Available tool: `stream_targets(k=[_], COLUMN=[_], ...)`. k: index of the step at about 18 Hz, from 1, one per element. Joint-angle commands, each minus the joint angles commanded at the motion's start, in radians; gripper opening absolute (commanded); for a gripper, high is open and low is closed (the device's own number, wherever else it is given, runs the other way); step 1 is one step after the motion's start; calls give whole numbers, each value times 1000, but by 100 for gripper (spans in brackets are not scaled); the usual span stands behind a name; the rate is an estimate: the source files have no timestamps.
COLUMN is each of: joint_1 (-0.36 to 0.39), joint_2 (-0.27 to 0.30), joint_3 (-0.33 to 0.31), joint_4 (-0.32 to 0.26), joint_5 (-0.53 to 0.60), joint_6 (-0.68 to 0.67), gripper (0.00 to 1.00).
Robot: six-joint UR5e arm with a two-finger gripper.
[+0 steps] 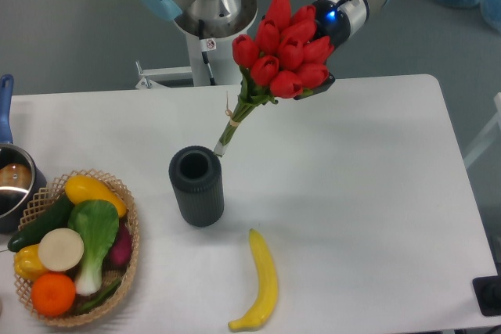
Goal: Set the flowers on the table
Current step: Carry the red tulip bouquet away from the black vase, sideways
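the flowers [283,46] hang tilted above the white table [368,193], buds up-right, pale stem ends down-left just beside the dark vase [196,185]. the gripper [325,80] is partly hidden behind the buds; it is holding the flowers. grey floor lies beyond.

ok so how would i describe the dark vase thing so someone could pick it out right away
Start at the white table and go left of centre, between the woven basket of vegetables and the banana. The vase is the upright dark ribbed cylinder with an open top, the only dark, empty container there.
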Motion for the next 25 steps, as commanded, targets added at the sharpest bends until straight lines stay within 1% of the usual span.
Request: stream_targets(k=[3,5,7,10,12,14,19,23,25], joint_1=[2,9,38,77,80,84,87,86,81], joint_2=[0,-8,-9,-9,-11,-11,-6,-6,-9], joint_3=[0,20,15,26,32,47,97,124,155], joint_4=[2,0,2,5,6,6,6,6,6], joint_5=[2,3,5,11,15,76,282,412,497], joint_6=[6,-2,0,2,6,6,6,9,8], gripper=[41,41,41,41,41,41,41,41,40])
